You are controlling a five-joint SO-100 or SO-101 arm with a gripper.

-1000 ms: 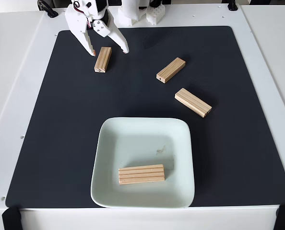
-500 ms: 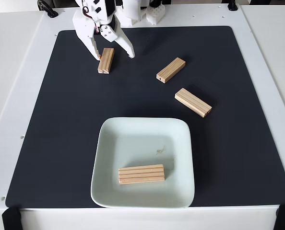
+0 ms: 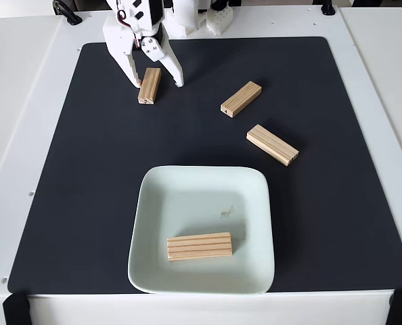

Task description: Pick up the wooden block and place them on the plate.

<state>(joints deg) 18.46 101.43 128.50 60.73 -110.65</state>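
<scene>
White hand [image 3: 158, 84] at the far left of the black mat [image 3: 79, 203], fingers spread open and straddling the upper end of one wooden block [image 3: 149, 86]; the left finger looks to touch it, the right finger [image 3: 174, 71] stands just beside. Two more blocks lie loose on the mat right of centre, one angled [image 3: 241, 99], one below it [image 3: 272, 144]. Fourth block [image 3: 199, 246] rests flat inside the mint-green plate [image 3: 153, 203], near its front edge. White surface [image 3: 25, 101] under the mat.

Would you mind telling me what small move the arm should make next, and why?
Probably close the end effector: its open fingers straddle the upper end of the top-left block, which lies on the mat. One block is on the plate; three remain off it.
</scene>
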